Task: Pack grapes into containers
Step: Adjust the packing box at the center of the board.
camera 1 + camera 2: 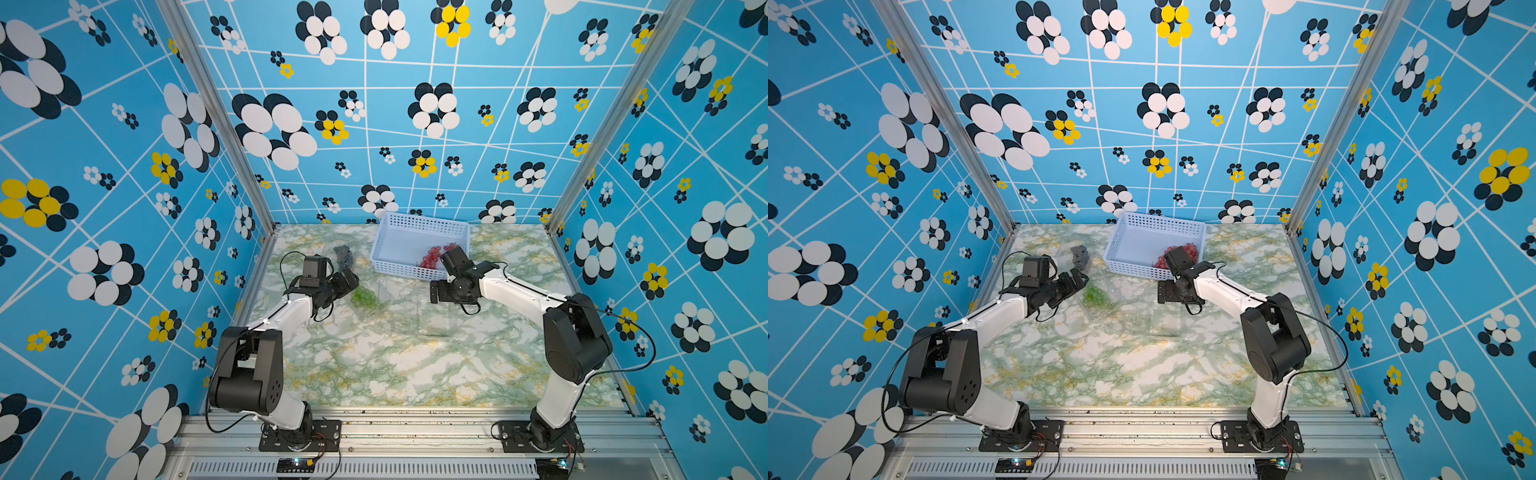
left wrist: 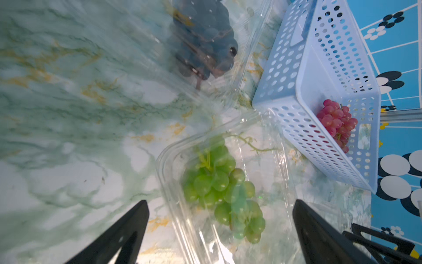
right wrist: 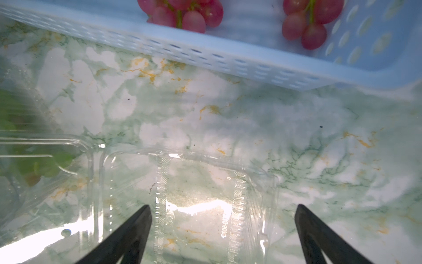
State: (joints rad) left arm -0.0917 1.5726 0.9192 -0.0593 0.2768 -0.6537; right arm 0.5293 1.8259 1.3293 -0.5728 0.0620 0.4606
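A light green bunch of grapes (image 1: 365, 297) (image 2: 219, 187) lies in an open clear container (image 2: 164, 160). My left gripper (image 1: 350, 277) (image 2: 220, 202) hovers just over it, open and holding nothing. A dark bunch (image 1: 344, 254) (image 2: 203, 41) sits in another clear container farther back. Red-pink grapes (image 1: 432, 255) (image 3: 187, 11) lie in the light-blue basket (image 1: 399, 249). My right gripper (image 1: 434, 296) (image 3: 223, 206) is open above an empty clear container (image 1: 434, 320) (image 3: 205, 182), nothing between its fingers.
The perforated basket (image 1: 1142, 245) stands at the back middle, close to the right wrist. The clear containers crowd the table's middle between the two arms. Patterned walls close in the left, right and back sides.
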